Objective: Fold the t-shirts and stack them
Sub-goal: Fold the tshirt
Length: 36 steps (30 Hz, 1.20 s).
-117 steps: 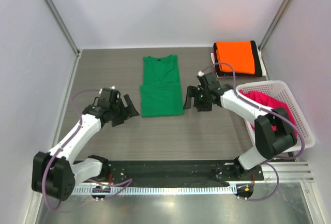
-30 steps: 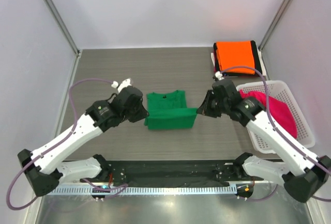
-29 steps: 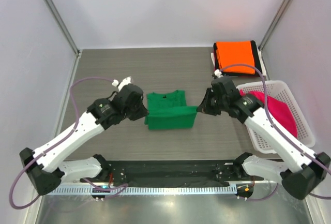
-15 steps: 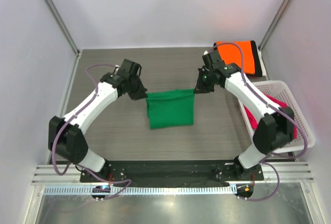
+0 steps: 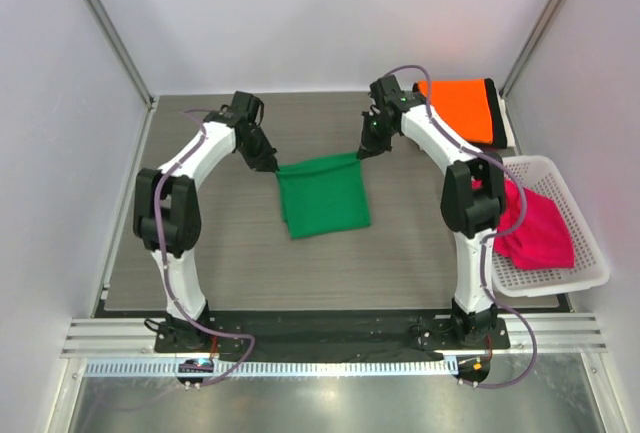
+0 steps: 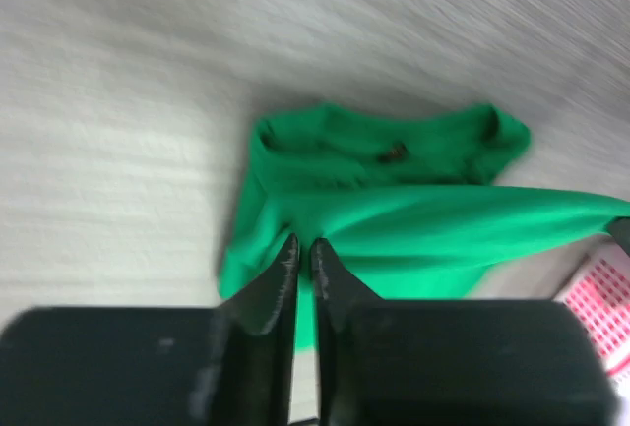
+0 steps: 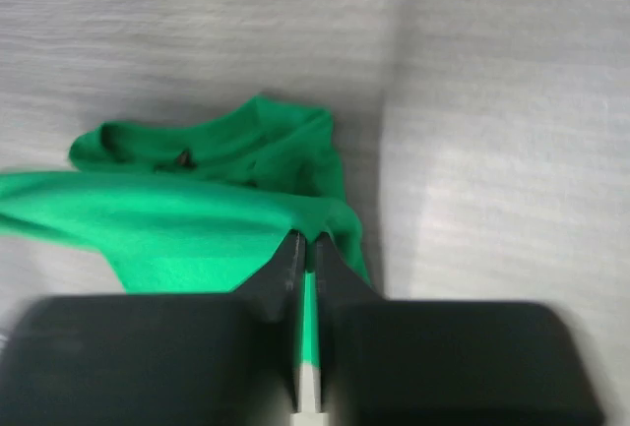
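The green t-shirt (image 5: pixel 322 196) lies folded in the middle of the table, its far edge lifted off the lower layer. My left gripper (image 5: pixel 268 162) pinches the far left corner and my right gripper (image 5: pixel 362 150) the far right corner. In the left wrist view the narrow jaws (image 6: pixel 303 247) hold a raised fold of green t-shirt (image 6: pixel 394 219), with the collar lying beyond. The right wrist view shows the same: the gripper (image 7: pixel 303 241) holds a tented fold of t-shirt (image 7: pixel 177 219). An orange t-shirt (image 5: pixel 457 108) lies folded on a black one (image 5: pixel 495 103) at the back right. A pink t-shirt (image 5: pixel 535 225) sits in the basket.
The white mesh basket (image 5: pixel 560 271) stands at the right edge, close to the right arm's base link. The folded stack sits in the back right corner. Grey walls and metal posts close in the table at the back and sides.
Both grippers have carried the green t-shirt's edge away from the arm bases, over the collar half, toward the back of the table. Both arms are now stretched far out.
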Each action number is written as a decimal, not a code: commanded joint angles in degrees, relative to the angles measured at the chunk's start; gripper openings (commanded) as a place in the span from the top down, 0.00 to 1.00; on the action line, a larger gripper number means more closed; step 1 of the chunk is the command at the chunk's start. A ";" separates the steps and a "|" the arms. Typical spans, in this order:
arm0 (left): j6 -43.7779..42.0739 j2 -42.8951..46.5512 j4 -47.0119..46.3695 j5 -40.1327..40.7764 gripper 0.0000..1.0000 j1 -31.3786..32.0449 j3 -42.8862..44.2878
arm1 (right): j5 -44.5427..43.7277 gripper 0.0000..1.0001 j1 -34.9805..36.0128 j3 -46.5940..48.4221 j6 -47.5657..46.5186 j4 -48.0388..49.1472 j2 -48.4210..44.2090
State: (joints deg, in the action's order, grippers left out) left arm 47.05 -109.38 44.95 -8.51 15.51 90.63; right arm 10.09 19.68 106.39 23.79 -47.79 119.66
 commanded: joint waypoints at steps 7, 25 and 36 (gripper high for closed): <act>-7.32 -10.85 10.49 2.35 0.23 -3.64 16.48 | 1.25 0.17 -1.75 15.08 -2.00 -2.31 8.85; -6.88 24.11 4.62 3.42 0.24 0.66 -18.64 | 12.15 0.17 2.01 -39.58 5.65 26.24 -17.26; -8.46 38.63 10.42 7.10 0.23 0.58 -23.75 | 7.22 0.20 18.98 -48.38 17.69 31.97 -23.67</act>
State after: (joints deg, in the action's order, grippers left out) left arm 39.99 -73.12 52.99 -3.49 16.23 66.78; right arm 18.37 34.57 59.09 36.12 -19.40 100.36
